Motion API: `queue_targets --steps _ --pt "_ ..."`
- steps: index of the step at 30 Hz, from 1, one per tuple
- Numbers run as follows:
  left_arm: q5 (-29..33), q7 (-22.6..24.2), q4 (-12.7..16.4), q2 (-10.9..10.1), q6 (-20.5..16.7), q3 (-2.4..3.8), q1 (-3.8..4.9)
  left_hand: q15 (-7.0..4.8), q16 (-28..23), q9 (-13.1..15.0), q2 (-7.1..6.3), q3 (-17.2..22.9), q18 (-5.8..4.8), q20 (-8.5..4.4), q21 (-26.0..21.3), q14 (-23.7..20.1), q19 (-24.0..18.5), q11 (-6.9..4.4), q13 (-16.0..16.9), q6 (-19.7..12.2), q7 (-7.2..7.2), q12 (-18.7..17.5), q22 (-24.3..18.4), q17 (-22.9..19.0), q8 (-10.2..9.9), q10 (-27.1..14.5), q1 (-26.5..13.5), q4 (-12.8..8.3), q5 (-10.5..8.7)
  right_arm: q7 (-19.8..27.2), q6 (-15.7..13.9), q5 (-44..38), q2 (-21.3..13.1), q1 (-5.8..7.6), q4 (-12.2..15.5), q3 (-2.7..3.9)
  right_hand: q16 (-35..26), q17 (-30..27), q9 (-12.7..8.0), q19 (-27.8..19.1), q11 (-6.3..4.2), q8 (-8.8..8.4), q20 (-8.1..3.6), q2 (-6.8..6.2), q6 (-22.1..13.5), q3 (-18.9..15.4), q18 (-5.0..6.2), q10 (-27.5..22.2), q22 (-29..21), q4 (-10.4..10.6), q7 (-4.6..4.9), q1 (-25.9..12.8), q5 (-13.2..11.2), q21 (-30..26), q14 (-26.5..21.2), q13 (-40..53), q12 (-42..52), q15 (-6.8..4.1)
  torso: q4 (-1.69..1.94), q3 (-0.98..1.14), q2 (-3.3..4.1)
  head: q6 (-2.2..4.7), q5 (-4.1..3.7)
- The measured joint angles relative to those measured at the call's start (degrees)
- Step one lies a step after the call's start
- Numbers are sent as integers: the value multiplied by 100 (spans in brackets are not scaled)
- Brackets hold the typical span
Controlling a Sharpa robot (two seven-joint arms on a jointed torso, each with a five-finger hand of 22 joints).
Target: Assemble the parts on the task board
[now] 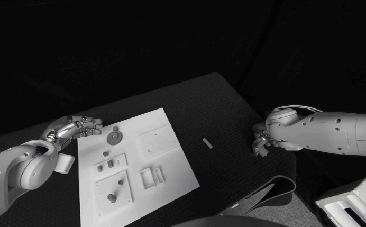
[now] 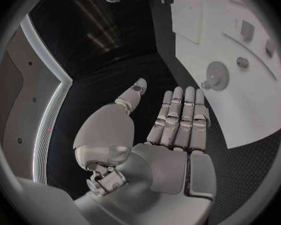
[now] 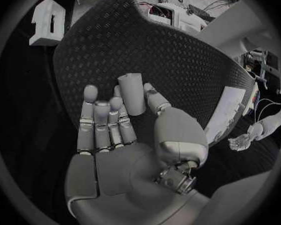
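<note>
The task board (image 1: pixel 172 171) sat on the black tabletop (image 1: pixel 221 110) in the lower left part of the head view, tilted so its long edges ran from about 11 o'clock down to 5 o'clock. On it there was a round gear-looking part (image 1: pixel 113 137) near the board's 11 o'clock corner, a couple of small square parts (image 1: pixel 110 163) below that, a square plate with a peg (image 1: pixel 112 197) toward 7 o'clock, and two slim upright rectangular parts (image 1: pixel 153 176) around the middle. The left robot hand (image 1: pixel 76 127) rested just off the board's far left corner, at about 9 o'clock from the gear; in the left wrist view its fingers (image 2: pixel 178 116) were laid out straight and side by side with the thumb apart, and it had nothing in it. The right robot hand (image 1: pixel 263 141) was well off to the board's 3 o'clock side, apart from it. The right wrist view showed it pinching a small cylinder part (image 3: pixel 133 93) between the thumb and a fingertip, the other fingers (image 3: pixel 102 122) standing fairly straight next to it. One more little pale part (image 1: pixel 207 143) lay loose on the tabletop between the board and the right robot hand, touching neither.
</note>
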Motion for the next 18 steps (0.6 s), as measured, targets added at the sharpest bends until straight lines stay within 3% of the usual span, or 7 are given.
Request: queue_targets --steps 4,7,15,18 --pt "0 -2 3 -2 -1 -1 0 0 0 0 0 0 0 0 0 0 0 0 0 0 0 0 0 0 0 0 0 0 0 -34 -91 225 -30 39 92 -17 0 8 -46 28 0 26 -13 51 50 29 -13 18 1 -44 -10 -51 21 34 24 0 5 1 3 -3 0 13 18" --pt "0 -4 6 -10 -2 -1 0 0 0 0 0 0 0 0 0 0 0 0 0 0 0 0 0 0 0 0 0 0 0 -30 -136 408 -50 169 229 -27 20 17 -65 57 0 34 -42 71 67 28 -11 18 13 -45 -27 -71 21 35 45 0 8 -21 5 -3 0 26 43" --pt "0 -11 19 -13 -3 -3 1 0 0 0 0 0 0 0 0 0 0 0 -1 0 0 0 0 5 0 0 0 0 0 -16 -337 747 -151 802 710 -16 19 38 -82 109 -22 33 -53 78 111 33 -10 81 29 -41 -30 -78 21 45 128 1 9 -46 1 -12 1 83 165" --pt "0 -14 34 -21 -3 -3 1 0 0 0 0 0 0 0 0 0 0 0 -1 0 0 0 0 5 0 0 0 0 0 -12 -530 959 -33 930 892 -8 19 46 -88 128 -31 31 -71 78 141 49 -11 90 36 -56 -54 -78 20 66 141 1 9 -54 0 -14 2 103 240"
